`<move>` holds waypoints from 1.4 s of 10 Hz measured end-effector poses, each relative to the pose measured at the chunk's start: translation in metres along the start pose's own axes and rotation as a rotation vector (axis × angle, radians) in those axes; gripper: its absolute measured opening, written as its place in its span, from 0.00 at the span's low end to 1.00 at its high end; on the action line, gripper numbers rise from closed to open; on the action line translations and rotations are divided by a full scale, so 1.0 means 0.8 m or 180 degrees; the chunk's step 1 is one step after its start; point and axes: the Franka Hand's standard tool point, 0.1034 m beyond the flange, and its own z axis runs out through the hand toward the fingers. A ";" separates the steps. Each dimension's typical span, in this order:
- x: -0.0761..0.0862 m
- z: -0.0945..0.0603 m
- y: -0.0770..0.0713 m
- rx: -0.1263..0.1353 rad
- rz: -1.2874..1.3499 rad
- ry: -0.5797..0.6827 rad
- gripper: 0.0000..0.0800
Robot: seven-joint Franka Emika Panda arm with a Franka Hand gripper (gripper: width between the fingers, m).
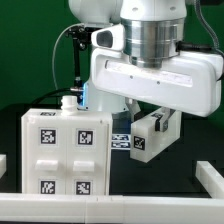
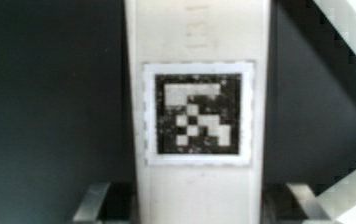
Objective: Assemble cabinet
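A large white cabinet box (image 1: 64, 150) with several marker tags on its front stands at the exterior view's left. A small narrow white cabinet piece (image 1: 150, 132) with tags sits tilted in my gripper (image 1: 152, 112). In the wrist view this piece (image 2: 196, 60) runs straight between my fingers, its tag facing the camera. My gripper (image 2: 205, 202) straddles it, and the jaws are closed on it. One finger (image 2: 104, 200) shows at the piece's side. The piece shows below my hand in the exterior view.
A low white rail (image 1: 110, 208) runs along the front, with white end parts at the exterior view's left (image 1: 4, 166) and right (image 1: 212, 180). The marker board (image 1: 122, 142) lies between the box and the small piece. A cable (image 1: 78, 70) hangs behind the box.
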 end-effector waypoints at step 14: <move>-0.017 0.055 0.012 -0.2482 -0.0720 -0.0128 0.36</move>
